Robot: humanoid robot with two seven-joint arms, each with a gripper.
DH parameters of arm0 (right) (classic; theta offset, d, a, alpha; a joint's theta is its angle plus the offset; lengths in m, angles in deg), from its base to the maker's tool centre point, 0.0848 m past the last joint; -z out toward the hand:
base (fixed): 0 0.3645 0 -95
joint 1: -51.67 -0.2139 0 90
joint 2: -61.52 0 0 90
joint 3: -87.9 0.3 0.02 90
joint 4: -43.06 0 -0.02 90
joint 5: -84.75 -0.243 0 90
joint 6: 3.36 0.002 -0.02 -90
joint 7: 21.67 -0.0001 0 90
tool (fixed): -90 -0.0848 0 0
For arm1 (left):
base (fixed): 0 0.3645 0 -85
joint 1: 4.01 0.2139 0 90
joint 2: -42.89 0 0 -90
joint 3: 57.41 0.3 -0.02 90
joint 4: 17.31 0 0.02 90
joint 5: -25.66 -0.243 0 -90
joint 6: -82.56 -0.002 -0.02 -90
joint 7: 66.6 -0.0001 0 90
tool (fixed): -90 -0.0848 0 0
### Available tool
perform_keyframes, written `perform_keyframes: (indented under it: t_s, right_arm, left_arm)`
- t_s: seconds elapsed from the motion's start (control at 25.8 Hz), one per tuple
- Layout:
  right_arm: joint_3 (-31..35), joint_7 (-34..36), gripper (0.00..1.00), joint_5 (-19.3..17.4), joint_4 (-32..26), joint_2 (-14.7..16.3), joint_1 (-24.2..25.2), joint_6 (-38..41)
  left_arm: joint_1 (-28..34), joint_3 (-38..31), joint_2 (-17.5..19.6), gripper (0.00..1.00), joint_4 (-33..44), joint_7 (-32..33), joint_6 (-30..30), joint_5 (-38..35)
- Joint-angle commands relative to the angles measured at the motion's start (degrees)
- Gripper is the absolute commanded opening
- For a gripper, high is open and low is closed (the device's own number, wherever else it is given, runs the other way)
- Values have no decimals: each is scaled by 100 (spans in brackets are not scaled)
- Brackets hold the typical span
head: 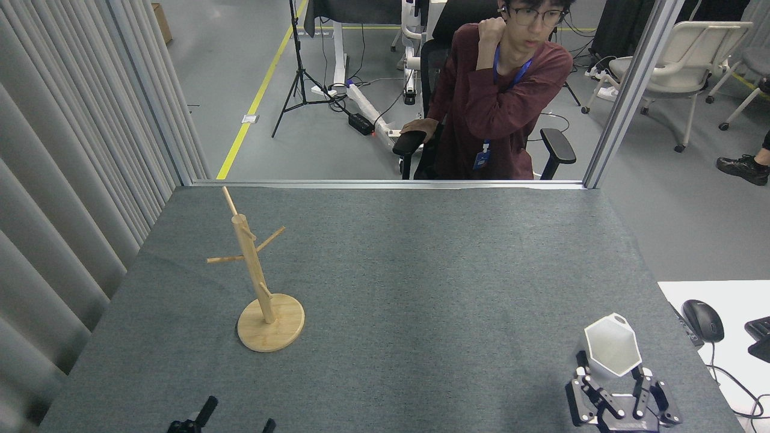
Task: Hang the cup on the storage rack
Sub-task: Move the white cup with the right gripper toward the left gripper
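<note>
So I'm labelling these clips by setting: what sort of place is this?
Likely a robotics lab or office test area: a tripod on a taped floor, office chairs, and a partitioned felt-topped table.

Pale grey pleated curtains (pixel 66 156) fill the frame's left. A grey felt-covered bench (pixel 421 270) spans the centre. Beyond lies grey floor with a yellow line (pixel 258 93); a white office chair (pixel 683 60) stands upper right.

Even, bright overhead light fills the scene and the picture is sharp throughout. The storage rack (pixel 260 282) casts only a faint, short shadow on the grey table (pixel 421 288). No glare; straight edges bow slightly near the borders.
</note>
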Motion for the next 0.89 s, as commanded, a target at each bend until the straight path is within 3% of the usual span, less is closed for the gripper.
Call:
perform_keyframes:
  t_s: [0.0, 0.16, 0.31, 0.62, 0.85]
  right_arm:
    - [-889, -48, 48, 360, -561, -451, -71, -47]
    - [-1838, -39, 42, 1046, -921, -925, 105, -65]
    - [-2612, -30, 42, 1530, -1071, -1048, 351, -91]
    - [-3421, -21, 43, 1741, -1106, -987, 509, -443]
    - [-3605, -12, 43, 1820, -1071, -987, 535, -522]
  left_arm:
    - [-125, 606, -49, 99, -40, 53, 87, -204]
    - [-213, 1072, -198, 99, -154, 88, 149, -679]
    - [-266, 1353, -233, 99, -286, 211, 61, -1426]
    - [-670, 1353, -453, 99, -400, 642, -1, -1470]
    - [-811, 1520, -523, 99, -382, 756, -1, -1470]
